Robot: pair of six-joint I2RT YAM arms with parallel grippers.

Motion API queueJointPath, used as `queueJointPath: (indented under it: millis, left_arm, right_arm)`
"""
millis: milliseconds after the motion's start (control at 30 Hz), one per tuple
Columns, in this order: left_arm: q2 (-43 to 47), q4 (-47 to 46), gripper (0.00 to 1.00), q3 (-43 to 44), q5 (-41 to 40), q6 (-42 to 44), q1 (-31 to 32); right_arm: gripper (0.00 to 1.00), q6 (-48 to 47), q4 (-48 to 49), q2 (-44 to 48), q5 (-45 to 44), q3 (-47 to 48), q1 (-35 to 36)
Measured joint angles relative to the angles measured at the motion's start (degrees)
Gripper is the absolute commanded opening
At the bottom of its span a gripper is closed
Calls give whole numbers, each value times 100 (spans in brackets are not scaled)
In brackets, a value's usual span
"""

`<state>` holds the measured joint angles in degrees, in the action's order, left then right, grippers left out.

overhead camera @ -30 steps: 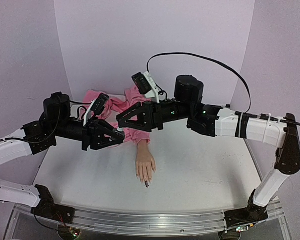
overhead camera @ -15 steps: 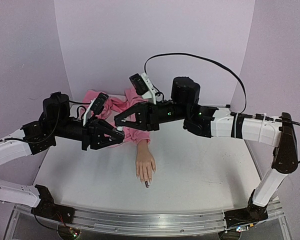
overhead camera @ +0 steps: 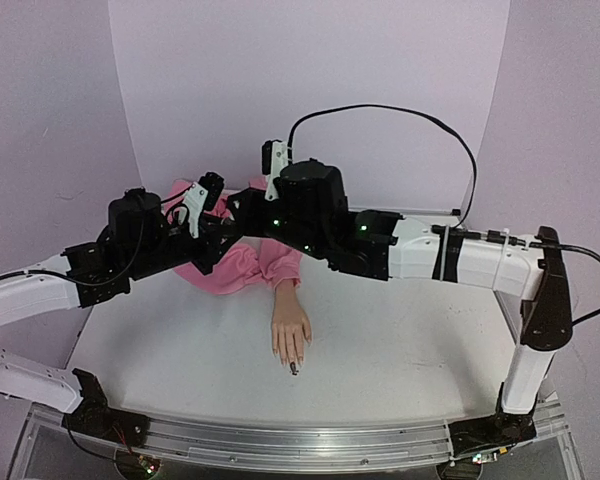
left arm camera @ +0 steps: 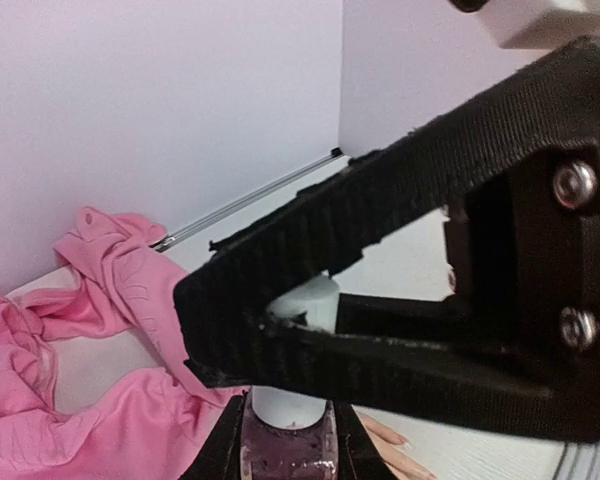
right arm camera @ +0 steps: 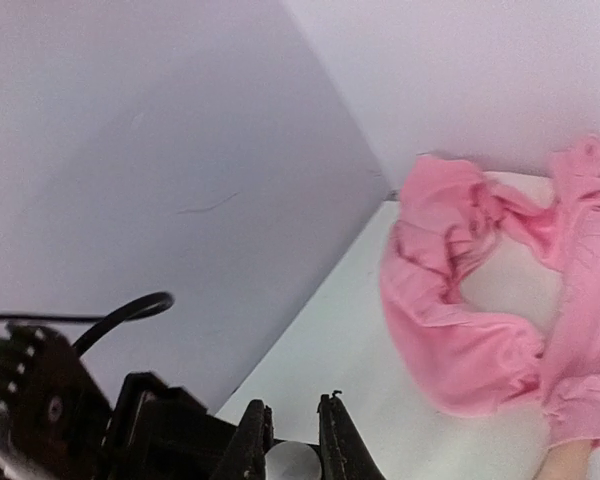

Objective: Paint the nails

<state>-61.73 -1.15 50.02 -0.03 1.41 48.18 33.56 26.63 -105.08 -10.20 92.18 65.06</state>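
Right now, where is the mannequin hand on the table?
In the top view, the mannequin hand lies flat near the centre of the table, fingers pointing to the near edge, directly in front of the pink sleeve.

Robot lab booth: plain lilac walls (overhead camera: 210,80), white table (overhead camera: 400,340), alu rail (overhead camera: 300,440).

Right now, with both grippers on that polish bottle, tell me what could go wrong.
The left gripper holds the polish bottle low on its body while the right gripper pinches the white cap. A twist could spin or tip the whole bottle instead of loosening the cap. Both meet over the pink sleeve, so spilled polish would likely stain it. The wrists look crowded in the top view and could knock together.
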Motion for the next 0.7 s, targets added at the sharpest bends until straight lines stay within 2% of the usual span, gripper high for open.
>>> queueJointPath:
  millis: [100,133,233,267,333,400,500,567,700]
  left_arm:
    - [-334,-212,0,22,-417,136,24]
    - [-398,-245,0,22,-468,164,37]
    - [-398,-328,0,-33,-422,160,79]
    - [-352,-387,0,-85,-374,129,81]
    - [-234,-527,0,-225,-393,-26,0]
    - [-59,-562,0,-404,-317,-188,-101]
    - [286,-393,0,-634,-52,-452,-136]
    - [472,-177,0,-638,321,-590,-138]
    - [673,190,0,-516,1659,-772,-256]
  right_arm:
    - [0,308,-538,-350,-1180,501,157]
    - [5,363,-636,-385,-1351,555,186]
    - [37,415,-828,-396,-1679,623,278]
    - [50,378,-868,-382,-1714,629,308]
    - [60,227,-1088,-295,-1567,614,424]
    - [78,9,-1196,-125,-1252,503,487]
    - [94,-472,-1296,407,-352,87,389]
    - [98,-798,-1285,815,439,-203,68]
    - [97,-1244,-1078,1379,2070,-638,-748]
